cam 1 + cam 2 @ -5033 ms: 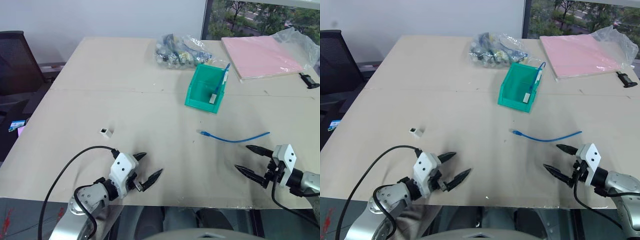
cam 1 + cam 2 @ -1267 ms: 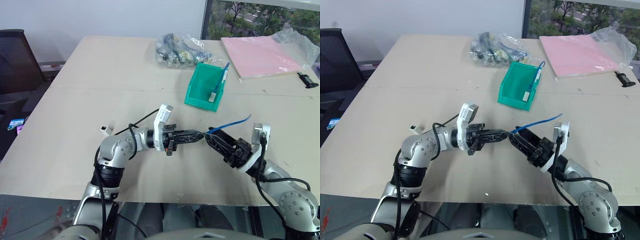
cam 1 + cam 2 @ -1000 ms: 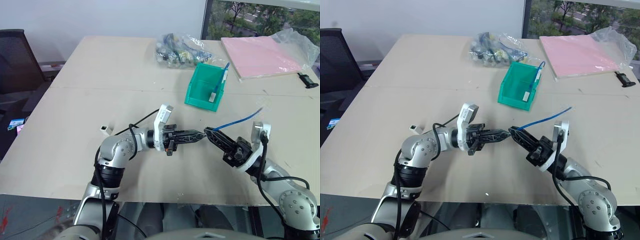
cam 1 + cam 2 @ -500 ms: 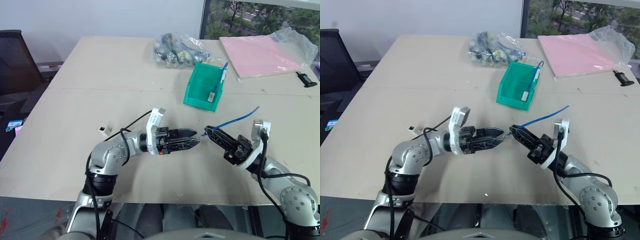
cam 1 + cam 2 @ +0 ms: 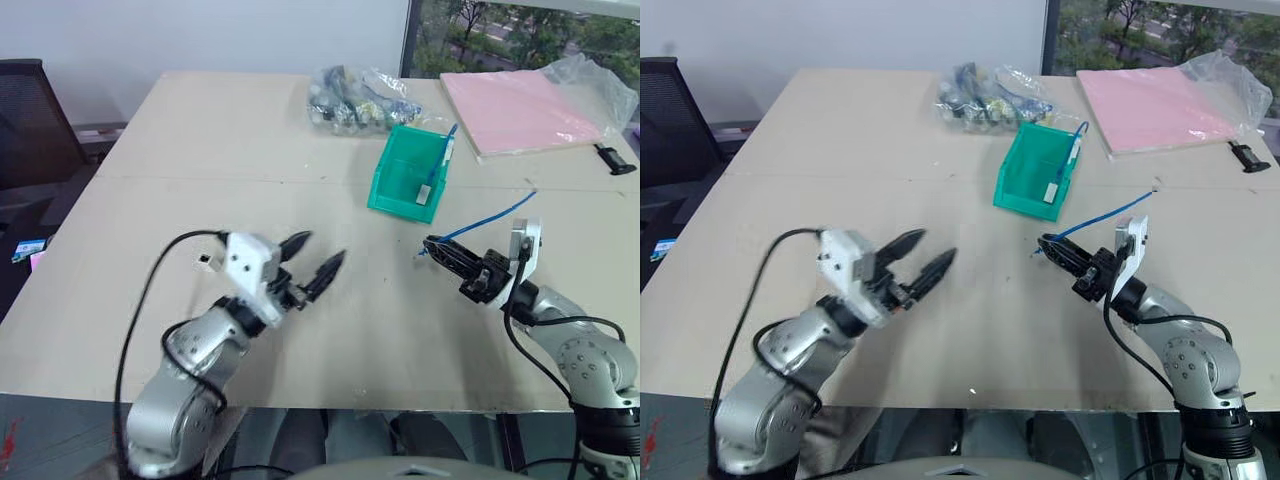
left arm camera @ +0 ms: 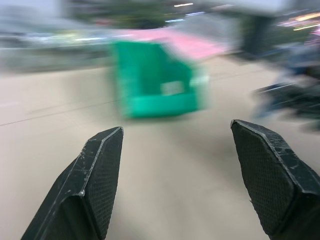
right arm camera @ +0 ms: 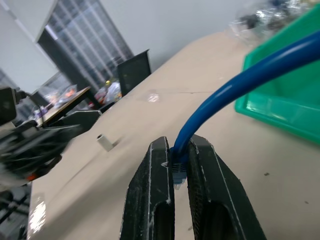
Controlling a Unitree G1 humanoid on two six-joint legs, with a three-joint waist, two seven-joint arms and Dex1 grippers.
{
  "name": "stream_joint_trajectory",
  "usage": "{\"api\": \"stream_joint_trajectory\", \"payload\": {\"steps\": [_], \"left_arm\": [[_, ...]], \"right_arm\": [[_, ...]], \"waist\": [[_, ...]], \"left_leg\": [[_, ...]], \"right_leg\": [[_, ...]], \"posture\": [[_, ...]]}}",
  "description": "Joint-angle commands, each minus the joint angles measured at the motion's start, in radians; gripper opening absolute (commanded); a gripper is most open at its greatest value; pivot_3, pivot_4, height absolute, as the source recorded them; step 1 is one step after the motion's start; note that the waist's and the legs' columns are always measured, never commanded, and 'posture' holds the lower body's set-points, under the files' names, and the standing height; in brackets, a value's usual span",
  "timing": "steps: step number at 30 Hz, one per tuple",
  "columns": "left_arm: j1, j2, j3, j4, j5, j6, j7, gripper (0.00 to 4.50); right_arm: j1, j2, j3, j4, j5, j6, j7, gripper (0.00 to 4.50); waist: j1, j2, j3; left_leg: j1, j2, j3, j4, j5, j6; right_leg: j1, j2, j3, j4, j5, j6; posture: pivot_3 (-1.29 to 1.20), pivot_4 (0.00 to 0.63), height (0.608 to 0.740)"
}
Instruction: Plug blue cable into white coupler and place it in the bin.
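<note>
Beige tabletop (image 5: 300,130) is spread across a room with a white wall behind it and a window at the far right.

Nearer in, over the middle of the table, the left gripper (image 5: 316,262) is raised above the surface with its two black fingers spread wide and nothing held between them. Just beside the left gripper's white housing, on the robot's left, the white coupler (image 5: 204,260) can be made out lying on the table, partly hidden; it is seen more plainly in the right wrist view, well apart from anything else.

Across from it, on the right, the right gripper (image 5: 435,246) is closed tightly on the blue cable (image 5: 488,217) just behind its clear plug, which is left sticking out a little past the fingertips. From there the free length of cord is arched up and back over the wrist.

Farther off sits the bin (image 5: 408,173), teal-green, with another blue cable and a white piece already propped inside it. Behind it lie a clear bag of parts (image 5: 362,98) and, to the right, a pink sheet (image 5: 520,108).

Judged from this layout, the coupler is not yet picked up. For a clean join, it would best be pinched by its side walls so the dark socket is left uncovered and facing the plug. The plug should then be brought in along one straight line with the socket, and pressed until seated before anything is carried to the bin.
</note>
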Motion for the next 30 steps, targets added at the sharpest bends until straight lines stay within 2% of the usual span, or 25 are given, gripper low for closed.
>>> {"api": "stream_joint_trajectory", "payload": {"steps": [1, 5, 10, 19, 30], "left_arm": [[0.148, -0.054, 0.018, -0.064, 0.157, -0.098, 0.146, 3.53], [0.231, -0.113, -0.001, 0.02, 0.221, -0.16, 0.213, 3.53], [0.195, -0.155, 0.036, 0.138, 0.261, -0.213, 0.275, 3.53], [0.038, -0.129, 0.138, 0.305, 0.272, -0.214, 0.322, 3.53], [-0.122, -0.071, 0.138, 0.489, 0.282, -0.236, 0.306, 3.53]], "right_arm": [[-0.045, -0.021, -0.021, -0.057, 0.046, 0.02, 0.046, 0.0], [-0.071, -0.023, 0.018, -0.108, 0.05, 0.032, 0.075, 0.0], [-0.064, -0.011, 0.056, -0.134, 0.023, 0.03, 0.079, 0.0], [-0.025, 0.007, 0.078, -0.17, -0.002, 0.026, 0.049, 0.0], [-0.021, 0.027, 0.076, -0.175, -0.016, 0.023, 0.015, 0.0]], "waist": [[0.0, 0.0, 0.0], [0.005, 0.0, 0.0], [0.005, 0.0, 0.0], [0.003, 0.0, 0.0], [0.003, -0.001, 0.0]], "left_leg": [[0.0, 0.0, 0.0, -0.001, 0.0, 0.0], [0.0, 0.0, 0.0, -0.003, 0.0, 0.0], [0.001, -0.002, -0.002, -0.007, 0.0, 0.0], [0.001, -0.002, -0.002, -0.007, 0.0, 0.0], [0.001, -0.002, -0.003, -0.007, 0.0, 0.0]], "right_leg": [[0.0, 0.0, 0.0, 0.0, 0.0, 0.0], [0.0, 0.0, -0.001, -0.002, 0.0, 0.0], [0.0, 0.0, -0.001, -0.002, 0.0, 0.0], [0.0, -0.001, -0.001, -0.002, 0.0, 0.0], [0.0, -0.001, -0.001, -0.002, 0.0, 0.0]], "posture": [[0.0, 0.15, 0.74], [0.0, 0.15, 0.74], [0.0, 0.15, 0.74], [0.0, 0.15, 0.74], [0.0, 0.15, 0.74]]}}
